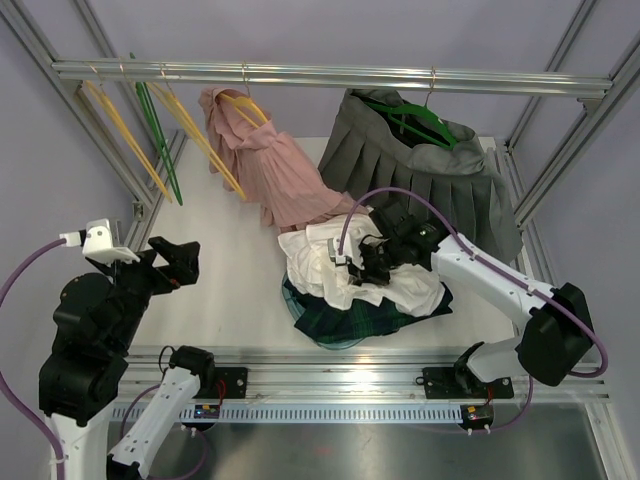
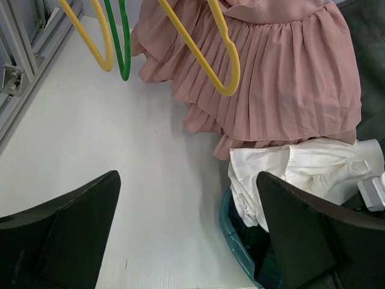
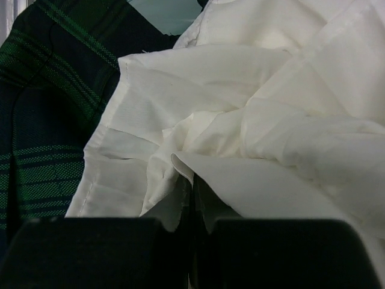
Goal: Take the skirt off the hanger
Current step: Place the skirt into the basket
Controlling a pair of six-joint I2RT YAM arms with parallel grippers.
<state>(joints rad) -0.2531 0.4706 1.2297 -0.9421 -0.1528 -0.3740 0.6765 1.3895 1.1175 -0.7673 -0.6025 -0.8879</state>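
The right gripper [image 3: 192,201] is buried in the white skirt [image 1: 318,256], jaws together and seemingly pinching a fold, though cloth hides the tips. That skirt lies off any hanger, heaped on a plaid skirt [image 1: 345,325]. Just behind the white skirt, the pink skirt [image 1: 283,172] hangs from its yellow hanger [image 1: 246,106], its length running down toward the heap. The left gripper [image 1: 182,262], jaws apart, waits well left of the white skirt

Bare table [image 1: 235,290] lies open left of the clothes pile [image 1: 320,260]; hangers [image 1: 210,150] and pink skirt [image 1: 270,170] crowd the back
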